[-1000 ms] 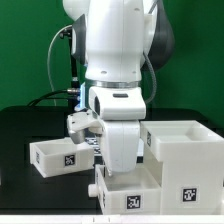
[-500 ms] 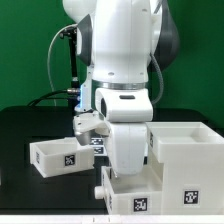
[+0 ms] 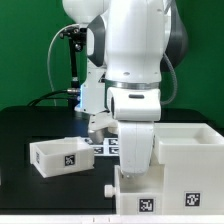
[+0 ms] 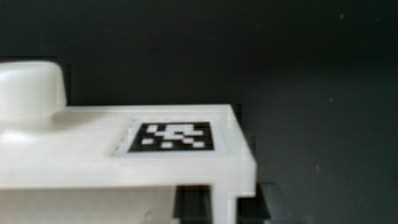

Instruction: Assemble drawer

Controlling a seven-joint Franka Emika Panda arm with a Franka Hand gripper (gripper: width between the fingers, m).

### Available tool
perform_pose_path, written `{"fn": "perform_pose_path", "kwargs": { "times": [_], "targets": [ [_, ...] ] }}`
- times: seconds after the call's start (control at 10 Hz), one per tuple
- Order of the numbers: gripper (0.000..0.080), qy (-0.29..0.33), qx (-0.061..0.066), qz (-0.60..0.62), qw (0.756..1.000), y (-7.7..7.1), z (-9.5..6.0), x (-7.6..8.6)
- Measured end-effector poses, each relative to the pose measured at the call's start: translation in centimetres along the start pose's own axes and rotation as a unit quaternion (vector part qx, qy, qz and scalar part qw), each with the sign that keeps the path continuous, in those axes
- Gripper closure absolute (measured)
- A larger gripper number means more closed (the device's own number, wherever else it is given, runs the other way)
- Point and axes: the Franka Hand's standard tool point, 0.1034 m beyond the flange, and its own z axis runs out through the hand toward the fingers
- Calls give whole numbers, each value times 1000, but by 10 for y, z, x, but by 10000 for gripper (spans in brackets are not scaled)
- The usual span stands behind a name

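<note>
My gripper (image 3: 134, 174) is shut on the wall of a white open-top tray (image 3: 133, 196) at the front of the exterior view, close beside the tall white casing (image 3: 188, 152) on the exterior view's right. The tray carries a square marker (image 3: 147, 204) and a small knob (image 3: 107, 187). In the wrist view the tray (image 4: 98, 150) fills only the lower left of the frame with its marker (image 4: 173, 137) and knob (image 4: 27, 90); my dark fingers (image 4: 192, 210) stand on either side of its wall. A second white tray (image 3: 60, 157) lies on the exterior view's left, apart from the gripper.
The marker board (image 3: 101, 146) lies flat on the black table (image 3: 30, 190) behind the trays, partly hidden by my arm. A green wall stands behind. A cable stand (image 3: 72, 60) rises at the back.
My arm has moved toward the exterior view's right with the tray in the gripper, bringing it closer to the casing. The left tray has not moved.
</note>
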Motion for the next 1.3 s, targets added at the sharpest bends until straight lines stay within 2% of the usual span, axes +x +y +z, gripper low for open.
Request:
{"fn": "perform_pose_path", "kwargs": {
  "times": [0.3,0.4,0.5,0.6,0.7,0.8,0.9,1.0,1.1,1.2,1.3],
  "targets": [
    [760,0,-1,6,1000,0,0,3],
    [682,0,0,6,1000,0,0,3],
    [682,-2,2,6,1000,0,-2,1],
    [546,-10,10,8,1000,4,-15,-5],
    [362,-17,8,11,1000,12,-33,-11],
    [234,-21,10,4,1000,17,-43,-21],
    [234,-24,10,0,1000,23,-48,-38],
    [164,-25,14,-5,1000,24,-42,-55],
    [154,-22,19,-7,1000,22,-31,-62],
    [154,-19,26,-6,999,19,-18,-66],
    [151,-16,30,-5,999,17,-7,-63]
  ]
}}
